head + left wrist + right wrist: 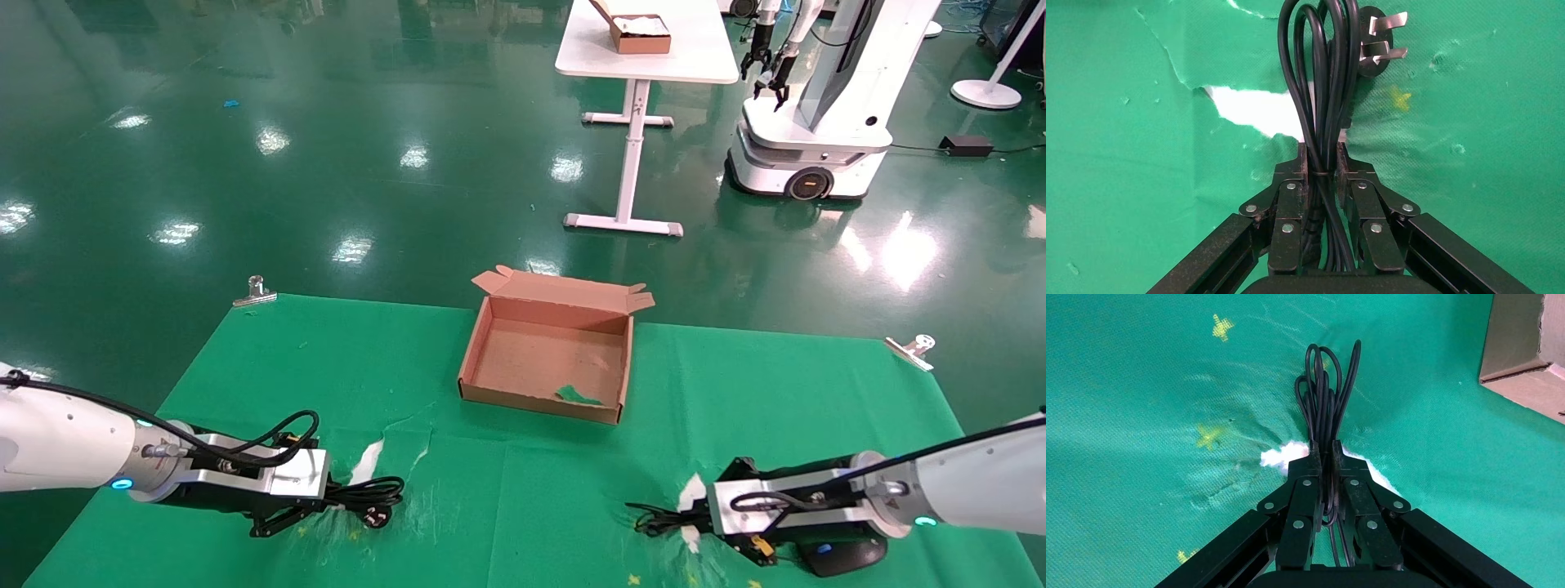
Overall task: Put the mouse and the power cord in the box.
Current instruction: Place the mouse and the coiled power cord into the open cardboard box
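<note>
The brown cardboard box (482,363) stands open at the table's middle, flap lid tilted back, holding only a green scrap (577,396). Near the front left, my left gripper (323,498) (1321,154) is shut on the power cord (368,492) (1320,73), whose loops and pronged plug (1376,43) lie on the cloth. At the front right, my right gripper (704,516) (1322,450) is shut on the mouse's thin bundled cable (654,519) (1324,392). The black mouse (842,557) rests on the cloth below that wrist. In the right wrist view a corner of the box (1520,343) shows.
Green cloth covers the table, torn to white at spots (368,461) near both grippers. Metal clips (255,292) (914,349) hold its far corners. Beyond stand a white table (703,57) with a small brown box (637,34) and another robot (817,122).
</note>
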You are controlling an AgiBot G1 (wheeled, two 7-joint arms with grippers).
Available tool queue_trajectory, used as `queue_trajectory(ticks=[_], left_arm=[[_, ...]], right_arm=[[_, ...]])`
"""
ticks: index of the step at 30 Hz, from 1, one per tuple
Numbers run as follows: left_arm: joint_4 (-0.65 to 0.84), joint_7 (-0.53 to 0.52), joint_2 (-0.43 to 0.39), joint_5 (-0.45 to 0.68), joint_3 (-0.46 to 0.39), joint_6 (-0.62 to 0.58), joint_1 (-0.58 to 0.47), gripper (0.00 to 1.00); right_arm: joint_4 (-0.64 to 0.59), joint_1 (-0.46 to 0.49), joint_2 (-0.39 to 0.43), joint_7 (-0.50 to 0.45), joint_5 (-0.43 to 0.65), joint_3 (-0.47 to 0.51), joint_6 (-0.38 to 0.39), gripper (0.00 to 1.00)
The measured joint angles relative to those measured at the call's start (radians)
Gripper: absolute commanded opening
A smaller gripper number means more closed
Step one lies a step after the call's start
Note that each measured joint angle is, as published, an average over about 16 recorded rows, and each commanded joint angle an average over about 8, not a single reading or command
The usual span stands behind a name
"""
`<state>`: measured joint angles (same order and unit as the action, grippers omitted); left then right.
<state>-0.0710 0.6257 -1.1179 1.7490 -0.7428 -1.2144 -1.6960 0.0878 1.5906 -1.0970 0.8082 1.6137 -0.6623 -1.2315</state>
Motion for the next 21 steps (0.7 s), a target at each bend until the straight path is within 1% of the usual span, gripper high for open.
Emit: queue_trajectory(ticks=[5, 9, 12, 14, 16, 19, 21], left_arm=[[0.026, -0.017, 0.027, -0.065, 0.043, -0.104, -0.022, 0.00], [0.056, -0.052, 0.043, -0.154, 0.104, -0.191, -0.051, 0.00], [0.077, -0.086, 0.044, -0.229, 0.156, -0.223, -0.077, 0.00], [0.088, -0.111, 0.037, -0.280, 0.190, -0.218, -0.096, 0.00], [0.098, -0.138, 0.022, -0.330, 0.225, -0.187, -0.113, 0.00], [0.106, -0.173, -0.014, -0.390, 0.265, -0.094, -0.134, 0.00], [0.107, -0.190, -0.043, -0.420, 0.285, -0.011, -0.147, 0.00]], right_arm=[[0.005, 0.027, 0.043, -0.011, -0.040, 0.029, -0.024, 0.00], [0.028, 0.079, 0.096, -0.035, -0.080, 0.058, -0.057, 0.00], [0.057, 0.128, 0.128, -0.063, -0.108, 0.078, -0.077, 0.00], [0.078, 0.161, 0.139, -0.085, -0.122, 0.089, -0.087, 0.00], [0.097, 0.193, 0.136, -0.109, -0.131, 0.095, -0.090, 0.00], [0.120, 0.230, 0.101, -0.135, -0.130, 0.095, -0.072, 0.00], [0.126, 0.246, 0.060, -0.147, -0.124, 0.091, -0.041, 0.00]])
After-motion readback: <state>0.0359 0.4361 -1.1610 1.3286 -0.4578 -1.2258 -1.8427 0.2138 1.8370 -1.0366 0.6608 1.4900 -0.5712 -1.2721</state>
